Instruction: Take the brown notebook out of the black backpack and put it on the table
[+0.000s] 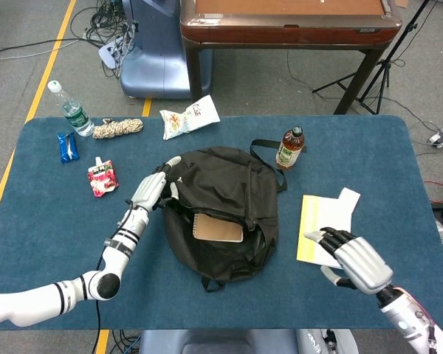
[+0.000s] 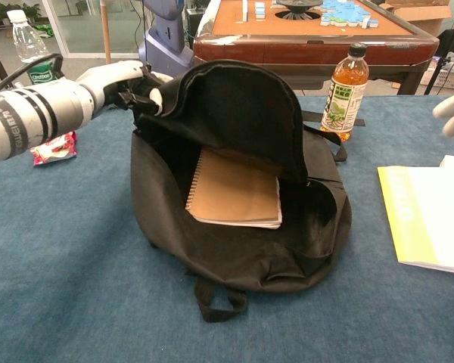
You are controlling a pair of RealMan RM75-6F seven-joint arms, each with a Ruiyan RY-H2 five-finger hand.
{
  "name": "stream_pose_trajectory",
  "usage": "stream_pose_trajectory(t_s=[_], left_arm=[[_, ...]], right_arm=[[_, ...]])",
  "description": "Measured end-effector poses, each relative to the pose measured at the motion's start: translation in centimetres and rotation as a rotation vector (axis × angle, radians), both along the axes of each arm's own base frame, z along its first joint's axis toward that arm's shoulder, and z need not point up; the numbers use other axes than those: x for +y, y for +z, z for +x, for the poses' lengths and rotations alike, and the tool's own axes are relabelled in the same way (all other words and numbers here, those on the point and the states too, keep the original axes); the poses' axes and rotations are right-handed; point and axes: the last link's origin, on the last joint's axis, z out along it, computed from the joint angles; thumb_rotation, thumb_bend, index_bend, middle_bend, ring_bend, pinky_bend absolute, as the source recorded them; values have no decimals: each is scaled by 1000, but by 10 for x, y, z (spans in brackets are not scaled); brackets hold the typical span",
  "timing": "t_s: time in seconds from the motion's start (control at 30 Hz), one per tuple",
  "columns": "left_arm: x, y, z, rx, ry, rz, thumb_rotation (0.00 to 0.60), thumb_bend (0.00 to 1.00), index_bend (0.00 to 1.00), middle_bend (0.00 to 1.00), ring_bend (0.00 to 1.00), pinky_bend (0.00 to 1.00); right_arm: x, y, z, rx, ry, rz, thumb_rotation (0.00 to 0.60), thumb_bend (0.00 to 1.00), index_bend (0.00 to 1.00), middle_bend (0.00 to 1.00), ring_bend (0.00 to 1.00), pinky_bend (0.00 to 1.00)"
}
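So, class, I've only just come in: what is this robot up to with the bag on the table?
The left robot hand grips the flap of the black backpack and holds it up, so the bag stands open. The brown notebook lies exposed inside, not yet taken out. The right robot hand hovers open over the yellow-edged booklet to the bag's right, holding nothing. An orange drink bottle stands behind the bag.

One backpack (image 1: 221, 214), one brown notebook (image 2: 234, 189), two bottles (image 1: 289, 147), three snack packets (image 1: 190, 116).
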Motion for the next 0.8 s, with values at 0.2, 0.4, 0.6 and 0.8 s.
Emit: stream_pose_trajectory(t_s=[0.2,0.4,0.6,0.8], left_arm=[[7,-4,13,7,73,10,600,777,658,61,0,29],[13,-8,21,-32,162,0,600,777,644,61,0,29],[21,-12,27,-38,219,-5,600,777,624,61,0,29],[27,-15,27,-20,253,0,600,777,618,61,0,29]], right_arm=[[-4,-30,24,-24,83,108,600,402,162,233,161,313],[-11,-57,41,-60,131,170,600,402,162,240,161,313],[-21,-83,53,-83,146,227,600,402,162,243,161,315],[-34,-107,59,-92,139,267,600,402,162,248,161,315]])
